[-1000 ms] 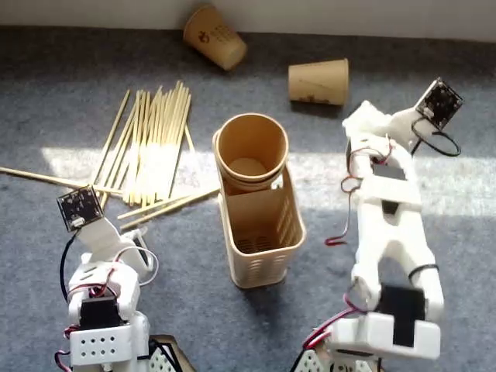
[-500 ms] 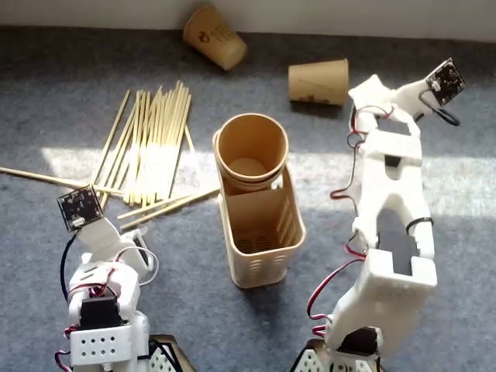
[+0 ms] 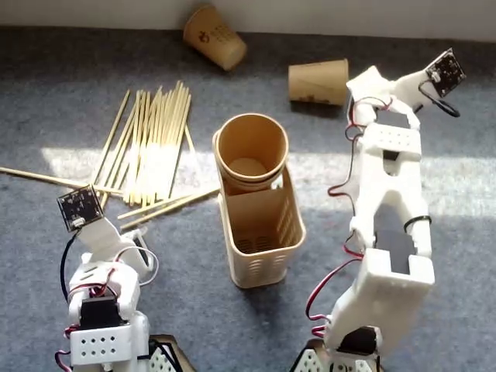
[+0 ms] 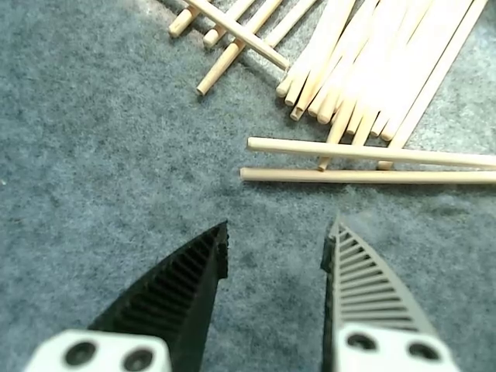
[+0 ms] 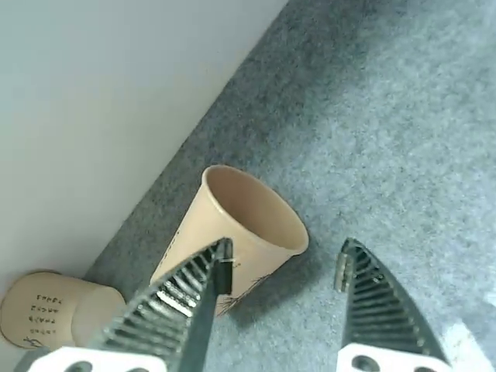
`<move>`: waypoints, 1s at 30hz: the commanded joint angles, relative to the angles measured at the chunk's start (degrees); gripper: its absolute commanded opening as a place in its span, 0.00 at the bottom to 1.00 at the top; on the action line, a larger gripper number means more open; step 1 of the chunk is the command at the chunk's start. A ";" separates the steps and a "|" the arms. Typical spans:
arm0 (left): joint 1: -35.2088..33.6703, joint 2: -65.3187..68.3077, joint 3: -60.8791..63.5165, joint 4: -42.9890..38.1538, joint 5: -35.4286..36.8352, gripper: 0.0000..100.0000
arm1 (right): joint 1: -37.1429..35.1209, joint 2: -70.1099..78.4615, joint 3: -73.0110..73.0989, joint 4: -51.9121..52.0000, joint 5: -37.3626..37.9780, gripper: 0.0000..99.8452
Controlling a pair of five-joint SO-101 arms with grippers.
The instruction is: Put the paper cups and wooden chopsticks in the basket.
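- Tabletop (image 3: pixel 46 93): grey, carpet-like surface that carries all the items and lies under both claws.
- Basket (image 3: pixel 260 267): cream, slotted, upright, standing between the two claws.
- Wooden chopsticks (image 3: pixel 155 136): loose pile lying flat ahead of the left claw (image 4: pixel 279 232). Two sticks lie crosswise nearest its tips and do not touch them. The left claw is open and holds nothing.
- Stacked paper cups (image 3: pixel 251 151): upright in the far end of the basket, mouth up.
- Near paper cup (image 5: pixel 252 209): on its side just ahead of the right claw (image 5: pixel 285 248), mouth facing it. The right claw is open and holds nothing.
- Far paper cup (image 5: pixel 46 310): on its side beyond the near paper cup, by the wall.
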 commanded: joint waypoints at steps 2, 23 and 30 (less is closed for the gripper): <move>0.66 -0.13 1.01 -0.97 0.09 0.21 | -3.38 -0.57 -2.77 0.13 8.09 0.21; 0.66 -0.22 1.01 -0.97 0.09 0.21 | -4.53 8.57 -6.46 -3.21 32.44 0.21; 0.66 -0.22 1.01 -0.88 0.09 0.21 | -5.49 8.84 -6.46 -3.38 32.44 0.21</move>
